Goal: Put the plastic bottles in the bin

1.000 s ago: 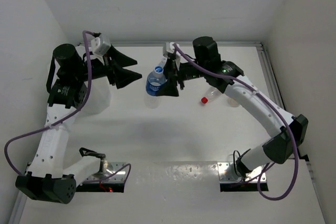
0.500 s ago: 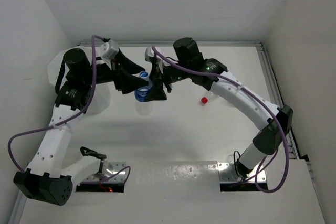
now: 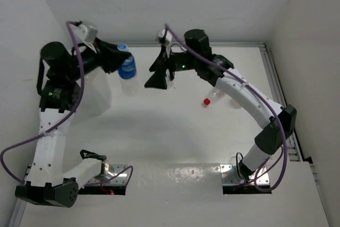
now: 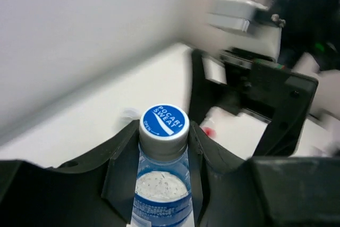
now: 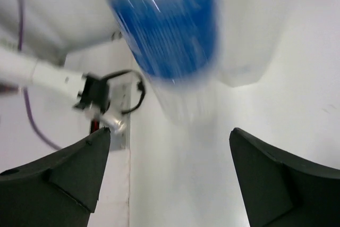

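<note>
Item: clear plastic bottle with blue label (image 3: 128, 72), held aloft, clamped just below its blue cap in your left gripper (image 4: 163, 155). In the overhead view its long axis runs with the cap toward the far wall. The tall translucent white bin (image 3: 99, 98) lies just left of it, and your left arm is nearer. Right gripper (image 5: 167, 176): fingers apart, empty.

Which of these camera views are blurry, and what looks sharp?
Left wrist view: the Pocari Sweat bottle is sharp, the background blurred. Right wrist view: that bottle is a motion-smeared blue blur, the right hand's fingers crisp. Top external view: sharp, evenly lit, soft shadows on the table.
</note>
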Available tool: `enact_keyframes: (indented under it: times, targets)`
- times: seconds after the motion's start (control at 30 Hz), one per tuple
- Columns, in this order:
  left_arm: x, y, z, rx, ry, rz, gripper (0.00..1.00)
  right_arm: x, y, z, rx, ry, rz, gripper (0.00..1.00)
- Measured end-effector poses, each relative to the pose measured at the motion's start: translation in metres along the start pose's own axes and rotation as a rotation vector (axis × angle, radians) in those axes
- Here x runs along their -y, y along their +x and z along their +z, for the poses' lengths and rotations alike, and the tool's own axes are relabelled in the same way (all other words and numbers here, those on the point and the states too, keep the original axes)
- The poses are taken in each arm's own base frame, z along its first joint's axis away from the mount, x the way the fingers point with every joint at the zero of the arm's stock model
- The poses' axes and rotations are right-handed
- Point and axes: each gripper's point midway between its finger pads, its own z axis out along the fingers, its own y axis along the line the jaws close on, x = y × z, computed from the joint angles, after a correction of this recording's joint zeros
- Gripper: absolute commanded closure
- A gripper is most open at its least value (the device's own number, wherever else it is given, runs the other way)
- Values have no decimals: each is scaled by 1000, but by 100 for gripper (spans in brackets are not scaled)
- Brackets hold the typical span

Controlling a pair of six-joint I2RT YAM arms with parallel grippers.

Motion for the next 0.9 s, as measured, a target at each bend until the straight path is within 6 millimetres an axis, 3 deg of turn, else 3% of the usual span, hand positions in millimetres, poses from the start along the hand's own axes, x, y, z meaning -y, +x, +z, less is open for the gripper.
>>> enact_keyframes:
  times: [0.1, 0.2, 0.3, 0.37, 0.5, 0.53, 0.63, 0.67, 0.8, 0.9]
  targets:
    - [-39, -68, -22, 113, -292, 143, 100, 50, -13, -31, 102, 139, 98, 8]
    - [-73, -133, -60, 237, -601, 277, 100, 97, -15, -63, 167, 286, 161, 8]
    - [-106, -145, -95, 258, -838, 316, 100, 122, -7, -74, 190, 375, 177, 8]
    - [-124, -137, -114, 243, -952, 320, 100, 131, 4, -74, 181, 411, 183, 8]
    - [-164, -89, -136, 137, -1104, 269, 97, 151, 37, -71, 128, 471, 169, 8]
    - [-170, -81, -140, 118, -1128, 259, 84, 158, 44, -69, 112, 482, 160, 7]
    - [-205, -36, -148, 2, -1203, 194, 9, 182, 72, -65, 65, 522, 123, 7]
    - [-213, -24, -151, -33, -1221, 171, 3, 189, 87, -63, 47, 532, 111, 7]
    - [-229, 7, -158, -110, -1247, 100, 1, 206, 150, -61, -34, 551, 112, 5]
    - [-229, 15, -155, -114, -1220, 79, 1, 218, 179, -61, -63, 563, 121, 4]
